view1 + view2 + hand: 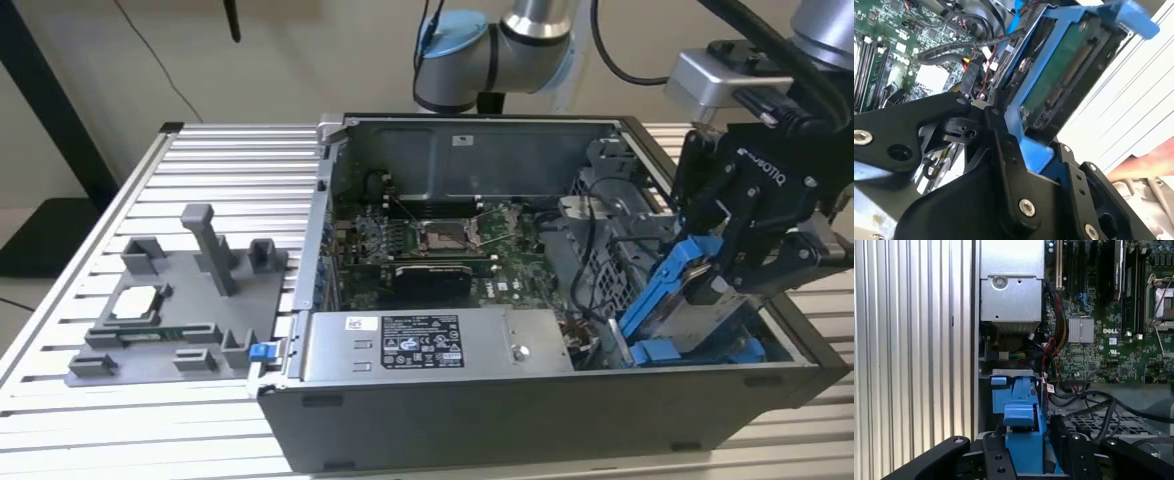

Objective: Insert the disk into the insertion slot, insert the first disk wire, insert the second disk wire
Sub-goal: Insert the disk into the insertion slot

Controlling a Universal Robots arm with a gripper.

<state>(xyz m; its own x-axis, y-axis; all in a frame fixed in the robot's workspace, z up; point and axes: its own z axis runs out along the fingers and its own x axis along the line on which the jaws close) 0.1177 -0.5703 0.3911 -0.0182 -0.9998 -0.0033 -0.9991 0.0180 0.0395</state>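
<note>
The disk, a silver-grey drive in a bright blue frame, hangs tilted over the right end of the open computer case in the exterior view. My gripper is shut on its upper part. Its lower end dips toward the insertion slot, a bay with blue fittings at the case's near right corner. In the second wrist view the disk's green board and connector face the camera, clamped between black fingers. In the first wrist view the blue frame sits between my fingers, beside black cables. I cannot tell which are the disk wires.
The case holds a motherboard and a silver power supply box with a label. A grey fixture with small parts stands on the slatted aluminium table at the exterior view's left. A perforated metal cage flanks the bay.
</note>
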